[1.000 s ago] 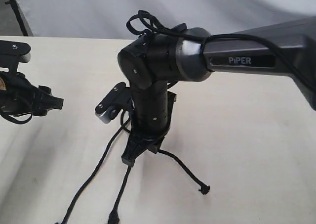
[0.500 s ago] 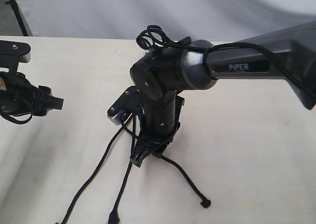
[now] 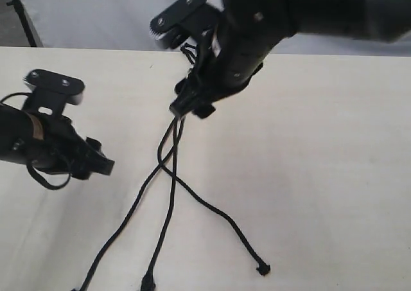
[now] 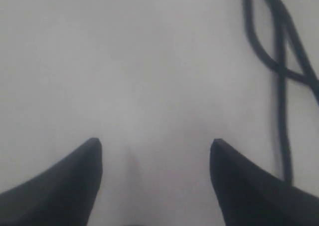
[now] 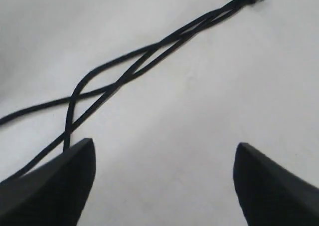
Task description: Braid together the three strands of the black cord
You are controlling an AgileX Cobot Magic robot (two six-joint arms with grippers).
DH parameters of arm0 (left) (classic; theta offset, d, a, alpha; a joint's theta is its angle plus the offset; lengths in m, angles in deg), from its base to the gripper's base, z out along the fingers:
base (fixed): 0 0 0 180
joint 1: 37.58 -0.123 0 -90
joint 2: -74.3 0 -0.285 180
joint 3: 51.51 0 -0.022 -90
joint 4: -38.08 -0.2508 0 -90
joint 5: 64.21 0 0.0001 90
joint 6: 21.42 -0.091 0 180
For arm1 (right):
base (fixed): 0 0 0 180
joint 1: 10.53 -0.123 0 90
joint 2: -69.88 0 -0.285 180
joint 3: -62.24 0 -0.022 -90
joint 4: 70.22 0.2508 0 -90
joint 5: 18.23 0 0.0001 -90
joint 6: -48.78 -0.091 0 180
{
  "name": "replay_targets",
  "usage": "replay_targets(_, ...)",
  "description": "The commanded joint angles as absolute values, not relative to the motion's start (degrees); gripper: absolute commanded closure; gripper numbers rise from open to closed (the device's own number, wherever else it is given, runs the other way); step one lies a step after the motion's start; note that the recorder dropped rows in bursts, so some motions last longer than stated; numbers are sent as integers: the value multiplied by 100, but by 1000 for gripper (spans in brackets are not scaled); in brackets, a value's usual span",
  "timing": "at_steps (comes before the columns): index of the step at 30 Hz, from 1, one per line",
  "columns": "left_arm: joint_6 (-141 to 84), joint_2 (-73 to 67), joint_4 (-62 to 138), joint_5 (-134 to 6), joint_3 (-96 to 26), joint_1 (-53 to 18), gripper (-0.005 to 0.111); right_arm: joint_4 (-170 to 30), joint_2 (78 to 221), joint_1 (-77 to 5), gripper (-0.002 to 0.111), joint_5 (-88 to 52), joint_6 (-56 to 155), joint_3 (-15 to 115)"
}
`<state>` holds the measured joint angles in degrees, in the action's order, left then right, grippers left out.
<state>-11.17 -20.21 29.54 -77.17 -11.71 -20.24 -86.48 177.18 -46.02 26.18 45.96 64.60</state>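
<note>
cord (image 3: 174, 169): flat on table (image 3: 334, 175), its strands (image 5: 122, 76) loosely crossed, ends fanned out; braid barely begun | right gripper (image 3: 192, 106): wide, empty, hovering over the strands' top, likely free to regrasp | left gripper (image 3: 101, 157): wide, empty, beside the strands, apart, seemingly awaiting the outer one

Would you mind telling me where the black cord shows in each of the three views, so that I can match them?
Exterior view: the cord runs from the upper middle down the table to the bottom edge.
Left wrist view: the cord is along the picture's right side.
Right wrist view: the cord runs diagonally across the upper half.
Shared landmark: the spot where the strands cross.
</note>
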Motion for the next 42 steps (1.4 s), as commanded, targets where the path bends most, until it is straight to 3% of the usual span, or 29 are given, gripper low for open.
replay_targets(1, -1060, -1982, 2997, -8196, -1134, -1086, 47, -8728, 16890, -4209, 36, 2075, 4372, 5791)
replay_targets(11, -485, -2064, 2997, -7481, -1203, 332, 47, -8715, 16010, -2818, 36, 378, 4217, 4063)
replay_targets(27, -395, -3594, 3243, -8578, -2181, 576, 49, -8427, 16011, -2497, 36, -168, 4194, 3889)
replay_targets(31, -406, -3754, 3255, -8704, -2181, 598, 64, -8371, 16011, -2497, 36, -168, 4194, 3889)
replay_targets(36, -521, -3670, 3255, -8785, -2200, 598, 106, -8371, 16011, -2497, 36, -183, 4194, 3889)
replay_targets(42, -812, -3471, 2903, -9460, -2570, 510, 107, -8371, 16011, -2497, 36, -204, 4194, 3889)
